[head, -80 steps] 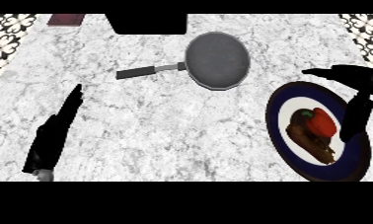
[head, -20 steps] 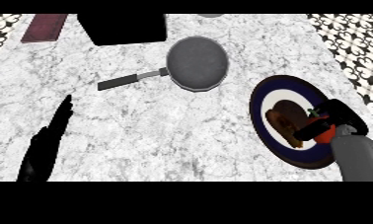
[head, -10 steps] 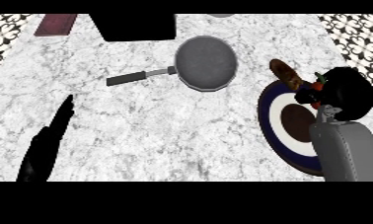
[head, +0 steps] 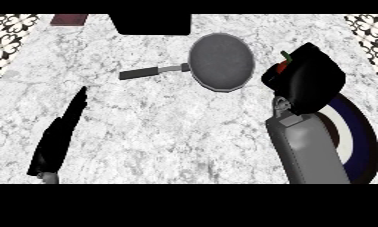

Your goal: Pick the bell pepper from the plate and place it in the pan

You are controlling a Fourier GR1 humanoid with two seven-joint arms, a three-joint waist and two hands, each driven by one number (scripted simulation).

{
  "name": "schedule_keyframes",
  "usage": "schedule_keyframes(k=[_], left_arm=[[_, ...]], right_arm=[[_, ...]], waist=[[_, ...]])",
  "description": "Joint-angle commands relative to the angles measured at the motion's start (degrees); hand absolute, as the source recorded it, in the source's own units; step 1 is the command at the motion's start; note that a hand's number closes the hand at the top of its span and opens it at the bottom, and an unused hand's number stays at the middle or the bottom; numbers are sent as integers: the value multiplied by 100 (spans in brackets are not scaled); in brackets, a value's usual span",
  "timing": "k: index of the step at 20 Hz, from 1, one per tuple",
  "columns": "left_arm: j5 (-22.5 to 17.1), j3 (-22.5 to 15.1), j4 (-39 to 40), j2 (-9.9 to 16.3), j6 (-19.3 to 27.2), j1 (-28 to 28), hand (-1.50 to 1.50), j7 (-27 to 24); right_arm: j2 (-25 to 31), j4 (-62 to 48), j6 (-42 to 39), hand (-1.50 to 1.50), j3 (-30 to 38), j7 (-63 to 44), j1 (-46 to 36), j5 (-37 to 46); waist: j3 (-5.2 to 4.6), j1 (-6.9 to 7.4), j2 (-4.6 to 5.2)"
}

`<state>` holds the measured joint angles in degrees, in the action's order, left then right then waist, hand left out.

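My right hand is curled round the red bell pepper, of which only a red edge and the green stem show at the hand's upper left. Hand and pepper hang just right of the grey pan, whose dark handle points left. Behind my right forearm lies the dark blue plate with a white ring, mostly hidden. My left hand rests at the lower left with straight fingers, holding nothing.
A black block sits at the back edge above the pan. A dark red object lies at the back left. Patterned tiles border both upper corners. Marble counter stretches between my left hand and the pan.
My right hand has carried the bell pepper up off the plate and leftward toward the pan. The brown thing seen near the plate's top edge no longer shows. The left hand stays put.
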<state>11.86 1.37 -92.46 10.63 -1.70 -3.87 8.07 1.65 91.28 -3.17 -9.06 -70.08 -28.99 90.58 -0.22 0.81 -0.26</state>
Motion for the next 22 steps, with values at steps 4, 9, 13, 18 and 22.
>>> schedule_keyframes(k=[4, 9, 13, 18, 22], left_arm=[[94, -135, 47, -65, -11, 82, 0, -88], [3, -83, 210, -96, -47, 185, 0, -196], [227, -249, 305, -154, 40, 207, 0, -321], [60, -64, 154, -32, -71, 418, 0, -9], [56, -199, 93, -100, -128, 437, 0, -36]], right_arm=[[-160, -1166, 979, 150, 368, -1461, -842, -234], [-162, -2278, 1776, 150, 1342, -688, -1361, -695], [-162, -3258, 2166, 150, 1614, -515, -1642, -998], [-138, -4790, 2093, 150, 2508, 535, -2178, -1446], [-163, -4418, 3354, -150, 3193, 595, -1960, -2645]], waist=[[27, 213, 93], [30, 307, 160], [28, 327, 158], [33, 320, 177], [62, 467, 236]])
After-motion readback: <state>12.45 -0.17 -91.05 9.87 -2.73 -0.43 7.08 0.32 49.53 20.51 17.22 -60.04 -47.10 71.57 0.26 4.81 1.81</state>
